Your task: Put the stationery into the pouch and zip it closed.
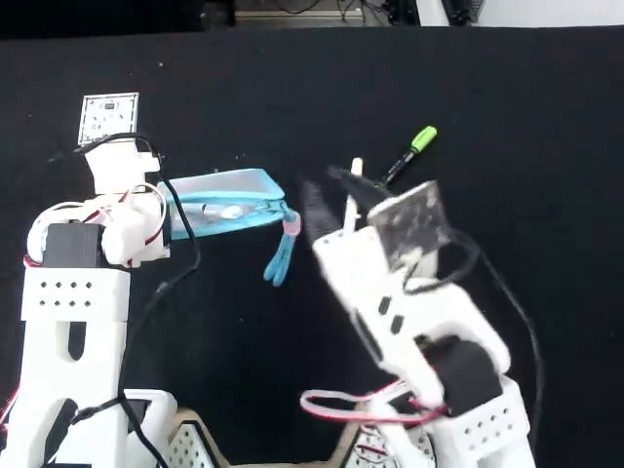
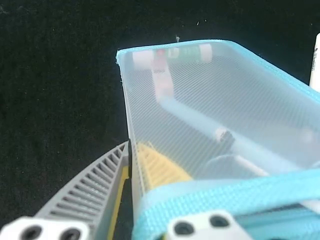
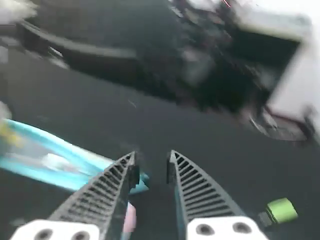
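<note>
On the left of the black tabletop point(image 1: 487, 78) we see the left end effector point(image 1: 174, 216) clamped on the left end of the pouch point(image 1: 229, 200), with the mesh wall pinched between its fingers point(image 2: 95, 192). The pale blue pouch is held up over the tabletop, stretching rightward from that grip. Several pieces of stationery show through its mesh side. A pink and blue zip cord point(image 1: 283, 249) trails from its right end. Just right of the cord we find the right end effector point(image 3: 151, 157), its fingers a narrow gap apart with nothing between them. A white pen point(image 1: 356, 168) sits close beside it. Farther right a green highlighter point(image 1: 414, 146) rests on the tabletop, well apart from the pouch.
</note>
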Controlling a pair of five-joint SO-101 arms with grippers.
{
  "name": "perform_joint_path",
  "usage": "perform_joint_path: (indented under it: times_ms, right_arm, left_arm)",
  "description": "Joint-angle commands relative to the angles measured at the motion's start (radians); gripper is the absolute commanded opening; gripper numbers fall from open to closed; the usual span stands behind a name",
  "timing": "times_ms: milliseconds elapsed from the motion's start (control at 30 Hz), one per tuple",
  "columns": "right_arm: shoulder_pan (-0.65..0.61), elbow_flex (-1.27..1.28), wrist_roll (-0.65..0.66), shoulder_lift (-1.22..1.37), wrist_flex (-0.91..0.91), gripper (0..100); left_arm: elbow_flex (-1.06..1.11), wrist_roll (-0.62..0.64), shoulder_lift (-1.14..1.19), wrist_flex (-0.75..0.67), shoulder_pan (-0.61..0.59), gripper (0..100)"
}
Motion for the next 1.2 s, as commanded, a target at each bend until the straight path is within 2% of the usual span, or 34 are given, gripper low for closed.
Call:
perform_joint_path:
  times_ms: [0, 133, 267, 500, 700, 800, 1000, 1167]
  right_arm:
    - [0.175, -0.059, 0.006, 0.14, 0.081, 8.5]
    - [0.213, -0.065, 0.006, 0.329, 0.083, 8.5]
    - [0.166, -0.122, 0.006, 0.446, 0.087, 8.5]
    - [-0.021, -0.234, 0.006, 0.409, 0.089, 8.5]
    - [-0.239, -0.183, 0.014, 0.325, 0.072, 8.5]
    - [-0.301, -0.12, 0.014, 0.317, -0.008, 8.5]
    - [-0.345, 0.039, 0.008, 0.318, -0.259, 8.2]
    - [-0.397, 0.062, 0.009, 0.312, -0.284, 8.2]
  left_arm:
    - [0.044, 0.008, 0.014, -0.003, 0.004, 3]
    - [0.044, 0.008, 0.014, -0.003, 0.002, 3]
    - [0.044, 0.008, 0.014, -0.003, 0.001, 3]
    - [0.044, 0.008, 0.014, -0.003, -0.002, 3]
    - [0.042, 0.008, 0.014, -0.003, -0.001, 3]
    - [0.042, 0.008, 0.014, -0.003, 0.001, 3]
    - [0.042, 0.008, 0.014, -0.003, -0.002, 3]
    - [0.042, 0.008, 0.014, -0.005, -0.002, 3]
